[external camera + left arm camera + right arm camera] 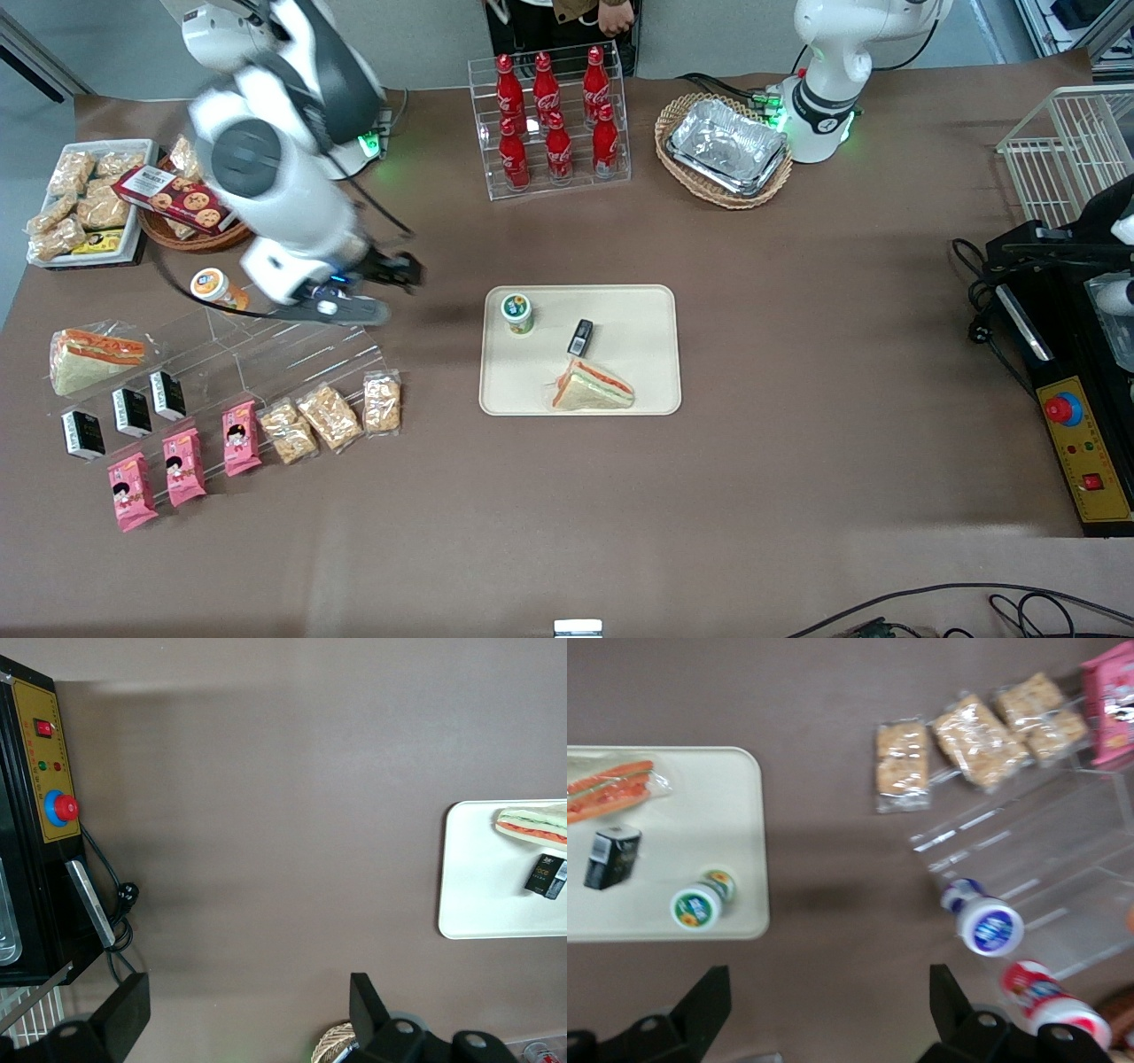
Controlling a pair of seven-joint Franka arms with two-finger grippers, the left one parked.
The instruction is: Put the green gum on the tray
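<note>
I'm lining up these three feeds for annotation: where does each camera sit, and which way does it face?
Front view: high, facing the arms, looking down on the brown table; the gripper hangs beside the cream rectangular plastic tray.
Left wrist view: looks down at the tray's end; parked fingers show.
Right wrist view: looks down between open fingers.
Front and right wrist views share the green white-lidded gum canister on the tray.

Brown table (797,354) carrying cream tray (638,390) at centre; clear rack of red bottles (549,124) & wicker basket w/ foil trays (725,151) sitting farther from front cam. Acrylic snack stand (266,346) (blue canister (990,927) inside) lying toward working arm's end, gripper (390,270) hovering above table there, fingers spread; black control box (1063,390) at parked arm's end.
</note>
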